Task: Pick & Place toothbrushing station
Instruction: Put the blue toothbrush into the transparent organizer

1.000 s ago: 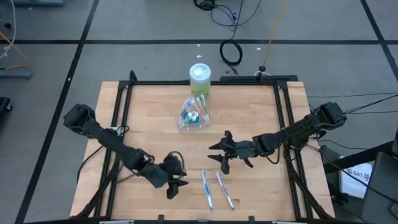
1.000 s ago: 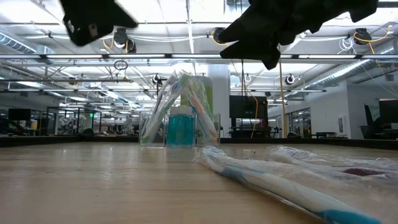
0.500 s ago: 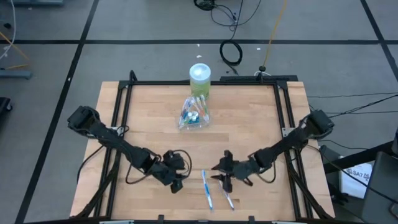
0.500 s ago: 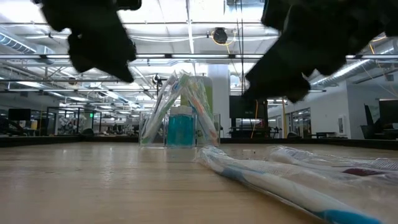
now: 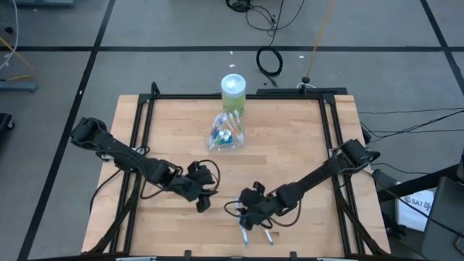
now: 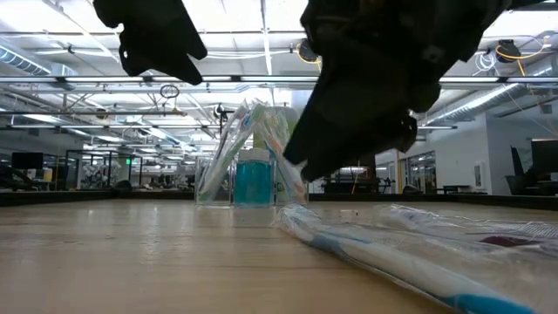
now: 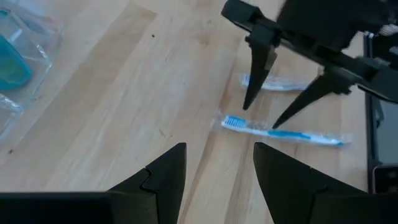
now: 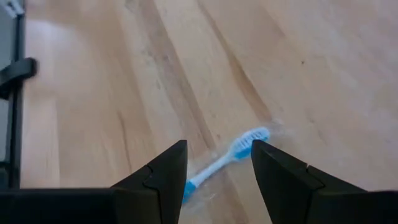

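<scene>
The clear cup point(image 5: 224, 135) of toothbrushes and white-capped bottles of teal liquid stands at the table's far middle, and shows in the low view as the cup point(image 6: 253, 170). Two wrapped toothbrushes lie flat near the front edge: a blue one point(image 7: 280, 132) and a second one point(image 7: 273, 83). My right gripper point(image 5: 246, 220) hovers open over the blue toothbrush point(image 8: 229, 157), one finger on either side of it. My left gripper point(image 5: 204, 204) is open to the left of it, over bare wood.
A green container with a pale lid point(image 5: 233, 90) stands just behind the cup at the far edge. A black frame point(image 5: 145, 109) runs round the wooden table top. Bare wood lies between the cup and the two toothbrushes.
My right gripper has swung from mid-table toward the near edge and the left, sinking and rolling, and now stands over the blue toothbrush. My left gripper has drifted a little toward the far edge. Both stay open. Nothing on the table has moved.
</scene>
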You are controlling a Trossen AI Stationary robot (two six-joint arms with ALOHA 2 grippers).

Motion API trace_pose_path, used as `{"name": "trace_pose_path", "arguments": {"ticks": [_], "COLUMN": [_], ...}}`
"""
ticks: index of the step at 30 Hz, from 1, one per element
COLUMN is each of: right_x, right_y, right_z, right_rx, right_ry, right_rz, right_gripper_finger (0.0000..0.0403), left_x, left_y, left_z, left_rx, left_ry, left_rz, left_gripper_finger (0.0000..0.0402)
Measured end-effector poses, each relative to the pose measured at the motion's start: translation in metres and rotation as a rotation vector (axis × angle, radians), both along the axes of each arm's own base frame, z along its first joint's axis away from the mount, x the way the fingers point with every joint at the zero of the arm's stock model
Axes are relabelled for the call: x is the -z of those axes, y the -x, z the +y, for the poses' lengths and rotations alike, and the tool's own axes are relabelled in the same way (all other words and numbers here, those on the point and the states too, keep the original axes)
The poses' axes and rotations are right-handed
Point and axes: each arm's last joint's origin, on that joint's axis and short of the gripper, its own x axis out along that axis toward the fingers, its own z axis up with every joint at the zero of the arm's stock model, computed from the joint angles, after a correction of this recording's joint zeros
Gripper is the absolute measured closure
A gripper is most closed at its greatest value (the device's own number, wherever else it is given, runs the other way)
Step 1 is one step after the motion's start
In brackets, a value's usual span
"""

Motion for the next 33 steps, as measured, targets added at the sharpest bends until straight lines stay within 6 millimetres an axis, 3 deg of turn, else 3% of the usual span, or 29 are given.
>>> {"name": "trace_pose_path", "arguments": {"ticks": [11,16,20,27,33], "right_x": [0.033,0.038,0.038,0.037,0.025], "right_y": [-0.005,-0.008,-0.011,-0.016,-0.018], "right_z": [-0.003,-0.008,-0.015,-0.026,-0.038], "right_rx": [0.042,0.001,-0.004,0.009,0.025], "right_ry": [0.022,0.084,0.099,0.107,0.117], "right_rz": [0.08,0.094,0.102,0.104,0.09], "right_gripper_finger": [0.0232,0.0239,0.0278,0.0387,0.0396], "left_x": [0.0,0.0,0.0,0.0,0.0], "left_y": [0.001,-0.001,-0.002,-0.003,-0.003], "left_z": [-0.001,0.003,0.006,0.008,0.008], "left_rx": [0.039,0.044,0.042,0.077,0.02], "left_ry": [-0.027,-0.048,-0.058,-0.102,-0.079], "left_rz": [0.005,0.007,0.008,0.01,0.002], "left_gripper_finger": [0.0211,0.0211,0.0211,0.0211,0.0211]}}
